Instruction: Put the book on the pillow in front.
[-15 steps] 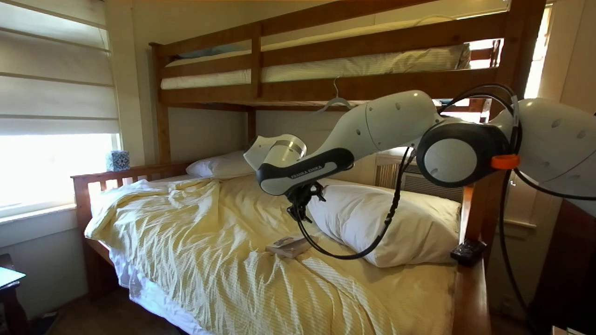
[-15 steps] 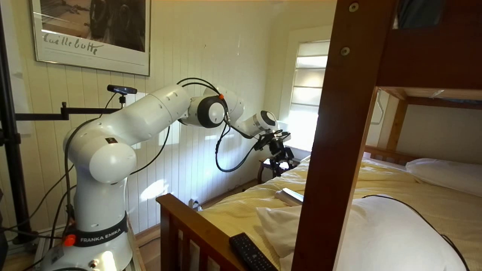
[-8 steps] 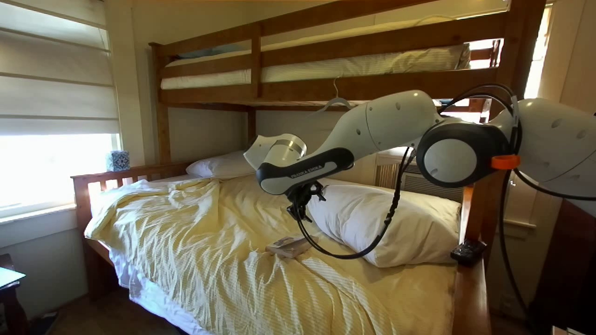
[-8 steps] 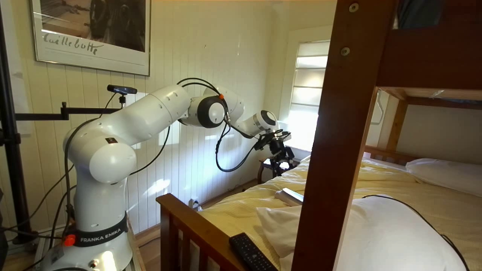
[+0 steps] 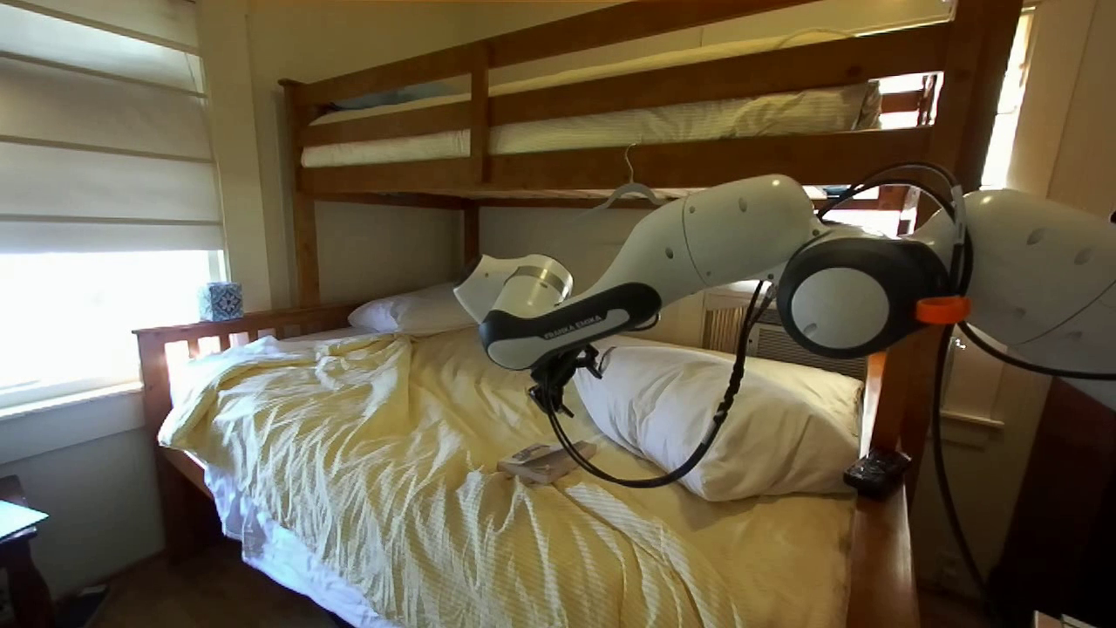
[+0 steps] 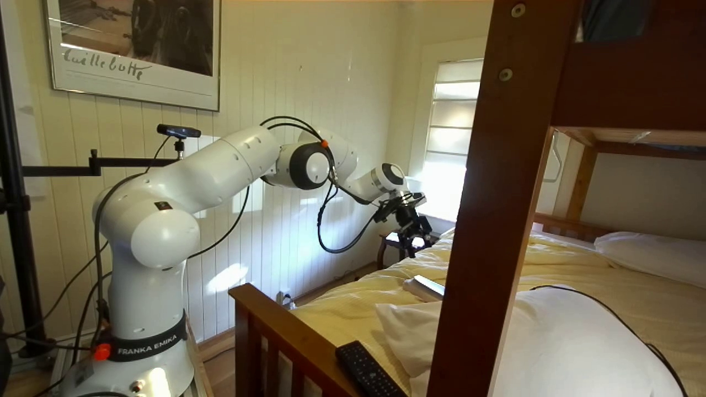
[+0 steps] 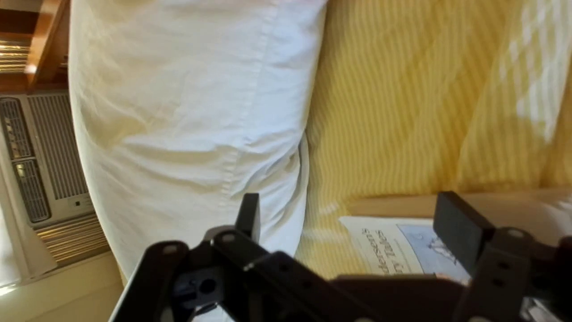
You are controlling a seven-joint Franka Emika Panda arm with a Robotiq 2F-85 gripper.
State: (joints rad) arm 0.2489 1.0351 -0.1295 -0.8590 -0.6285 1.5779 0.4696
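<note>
The book [image 5: 542, 462] lies flat on the yellow cover of the lower bed, beside the big pillow; it also shows in an exterior view [image 6: 426, 288], partly behind the bed post. In the wrist view the book [image 7: 384, 243] has a pale cover with dark lettering and a blue picture, partly hidden by a finger. The big white pillow [image 5: 697, 419] is creased and plump; it fills the left of the wrist view [image 7: 192, 112]. My gripper [image 7: 355, 219] is open and empty. It hangs above the bed near the book and pillow, in both exterior views [image 5: 549, 399] [image 6: 411, 247].
A flatter white pillow [image 5: 410, 310] lies at the far end of the bed. A wooden bed post [image 6: 496, 220] and the upper bunk's rail [image 5: 610, 166] frame the space. A black remote [image 6: 369, 369] rests on the bed's end rail. The arm's cable [image 5: 645, 481] hangs near the pillow.
In the last half second the arm has sunk slightly, and the gripper has shifted a little to the left in an exterior view. The book and pillow have not moved.
</note>
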